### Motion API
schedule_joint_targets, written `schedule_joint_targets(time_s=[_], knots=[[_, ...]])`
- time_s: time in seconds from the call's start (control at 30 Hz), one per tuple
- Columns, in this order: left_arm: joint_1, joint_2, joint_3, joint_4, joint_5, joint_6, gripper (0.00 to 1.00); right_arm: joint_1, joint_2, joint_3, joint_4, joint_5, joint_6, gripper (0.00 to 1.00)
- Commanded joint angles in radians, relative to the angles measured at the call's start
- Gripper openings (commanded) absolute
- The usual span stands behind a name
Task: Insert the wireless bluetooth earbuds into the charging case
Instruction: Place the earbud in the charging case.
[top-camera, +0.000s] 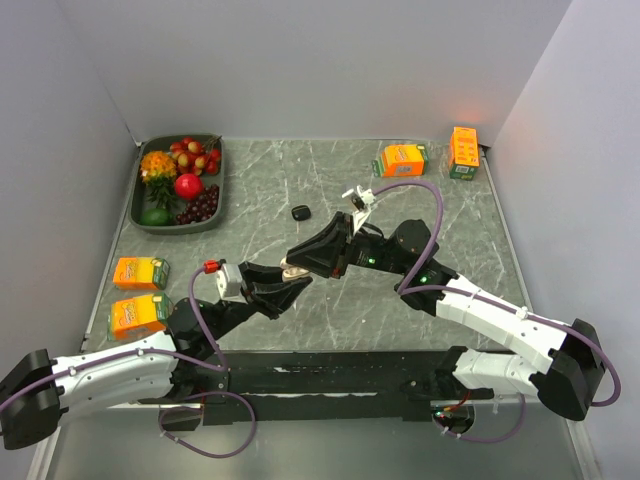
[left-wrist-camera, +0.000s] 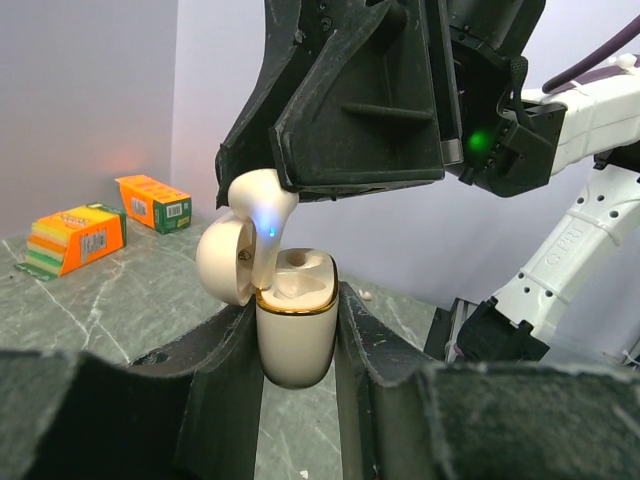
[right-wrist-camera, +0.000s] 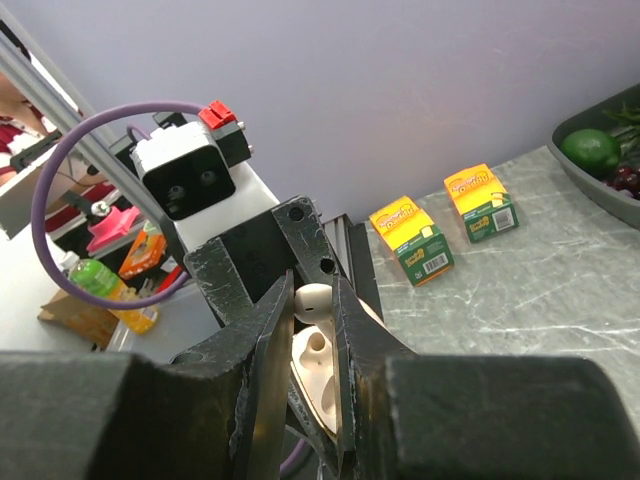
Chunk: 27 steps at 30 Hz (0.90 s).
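My left gripper (left-wrist-camera: 296, 310) is shut on the cream charging case (left-wrist-camera: 295, 340) and holds it upright, its lid (left-wrist-camera: 222, 262) swung open to the left. My right gripper (right-wrist-camera: 315, 300) is shut on a white earbud (right-wrist-camera: 312, 298) directly over the case (right-wrist-camera: 320, 370). In the left wrist view the earbud (left-wrist-camera: 258, 205) shows a blue light, and its stem reaches down into the case's left socket. From the top view the two grippers meet at the table's middle, left gripper (top-camera: 288, 285) below right gripper (top-camera: 296, 260). A tiny white bit (left-wrist-camera: 363, 295) lies on the table beyond.
A small black case (top-camera: 301, 212) lies on the marble behind the grippers. A grey tray (top-camera: 222, 190) of fruit sits far left. Orange boxes stand near left (top-camera: 140, 272), (top-camera: 138, 315) and at the far right (top-camera: 402, 158), (top-camera: 463, 152).
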Motion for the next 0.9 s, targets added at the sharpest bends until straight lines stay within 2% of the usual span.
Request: schedule_joint_targets(time_s=[0.0,0.23,0.73,0.8,0.87], knots=[[0.003,-0.012,0.021,0.047,-0.002,-0.009,0.01,0.009,-0.022,-0.020,0.029,-0.011,-0.012,0.00],[0.005,-0.016,0.017,0.047,-0.022,-0.006,0.01,0.010,-0.042,-0.056,0.082,-0.023,0.049,0.00],[0.003,-0.018,0.017,0.058,-0.030,-0.012,0.01,0.014,-0.048,-0.061,0.030,-0.014,0.049,0.00],[0.005,-0.021,0.018,0.053,-0.030,-0.011,0.01,0.015,-0.045,-0.056,-0.001,-0.011,0.048,0.05],[0.005,-0.021,0.018,0.055,-0.030,-0.011,0.01,0.015,-0.047,-0.049,-0.033,-0.008,0.042,0.18]])
